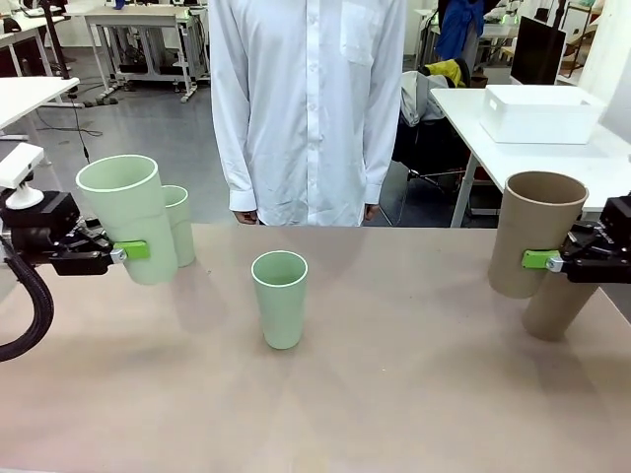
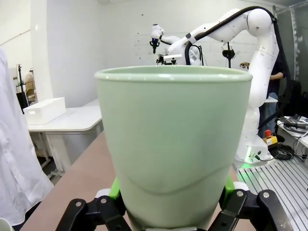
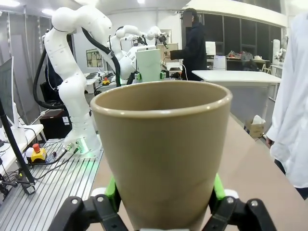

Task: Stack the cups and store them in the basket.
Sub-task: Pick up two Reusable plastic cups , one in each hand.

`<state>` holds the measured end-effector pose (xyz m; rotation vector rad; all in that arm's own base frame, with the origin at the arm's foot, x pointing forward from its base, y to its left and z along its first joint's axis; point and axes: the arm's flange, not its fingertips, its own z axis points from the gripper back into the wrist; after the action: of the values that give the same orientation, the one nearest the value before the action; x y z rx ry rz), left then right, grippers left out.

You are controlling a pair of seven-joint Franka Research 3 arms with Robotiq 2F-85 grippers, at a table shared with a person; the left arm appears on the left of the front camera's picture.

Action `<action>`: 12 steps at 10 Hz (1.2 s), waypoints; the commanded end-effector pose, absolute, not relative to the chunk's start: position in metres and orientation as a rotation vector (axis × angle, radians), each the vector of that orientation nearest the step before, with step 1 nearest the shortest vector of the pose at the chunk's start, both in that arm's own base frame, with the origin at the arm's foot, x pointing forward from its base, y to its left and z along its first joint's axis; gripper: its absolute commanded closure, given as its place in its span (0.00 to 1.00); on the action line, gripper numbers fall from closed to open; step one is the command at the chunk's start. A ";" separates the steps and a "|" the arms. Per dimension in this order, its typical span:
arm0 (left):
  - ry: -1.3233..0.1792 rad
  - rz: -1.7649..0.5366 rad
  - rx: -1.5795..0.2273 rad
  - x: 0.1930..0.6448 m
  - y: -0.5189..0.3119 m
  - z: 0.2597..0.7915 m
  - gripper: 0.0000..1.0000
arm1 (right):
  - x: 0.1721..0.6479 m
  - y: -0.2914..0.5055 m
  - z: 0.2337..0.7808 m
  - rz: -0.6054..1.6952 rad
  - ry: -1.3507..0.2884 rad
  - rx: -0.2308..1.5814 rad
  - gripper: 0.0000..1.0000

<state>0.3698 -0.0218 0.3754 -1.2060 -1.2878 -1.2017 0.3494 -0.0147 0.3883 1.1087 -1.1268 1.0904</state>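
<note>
Middle cup: the middle cup point(image 1: 280, 298), pale green, stands upright on the desk point(image 1: 414, 394) with its mouth up. We take it as our landmark.
Left tool: the left tool point(image 1: 128, 252) is left of the middle cup and above the desk. It is closed around the held green cup point(image 1: 126, 212), with its pads point(image 2: 114, 187) pressing low on both sides.
Right tool: the right tool point(image 1: 552, 260) is far right of the middle cup. It grips the held brown cup point(image 1: 537, 232) in the same way.
Other cups: the third green cup point(image 1: 179, 225) stands just behind the held green one. The second brown cup point(image 1: 557, 310) shows partly below the held brown one.
Key relation: both held cups are nearly upright, mouth up. The left tool looks nearer to the middle cup, so we judge its cup should come over the middle cup and go down along that upright axis.
Desk: plain, matte, light brown.
Room: a person point(image 1: 308, 108) in a white shirt stands behind the middle cup. A white bin point(image 1: 540, 113) sits on another table far behind and to the right. We cannot tell if it is the basket.
</note>
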 end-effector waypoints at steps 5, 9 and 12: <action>-1.268 -1.230 -1.185 0.218 -0.053 0.361 0.15 | 0.307 0.007 0.375 1.049 -1.219 1.116 0.15; -1.258 -1.226 -1.190 0.364 -0.008 0.372 0.15 | 0.354 -0.016 0.384 1.047 -1.163 1.119 0.15; -1.258 -1.226 -1.190 0.364 -0.008 0.372 0.15 | 0.354 -0.016 0.384 1.047 -1.163 1.119 0.15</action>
<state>0.3645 -0.0071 0.3706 -1.1909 -1.2559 -1.2213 0.3536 -0.0153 0.3831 1.1253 -1.1591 1.0475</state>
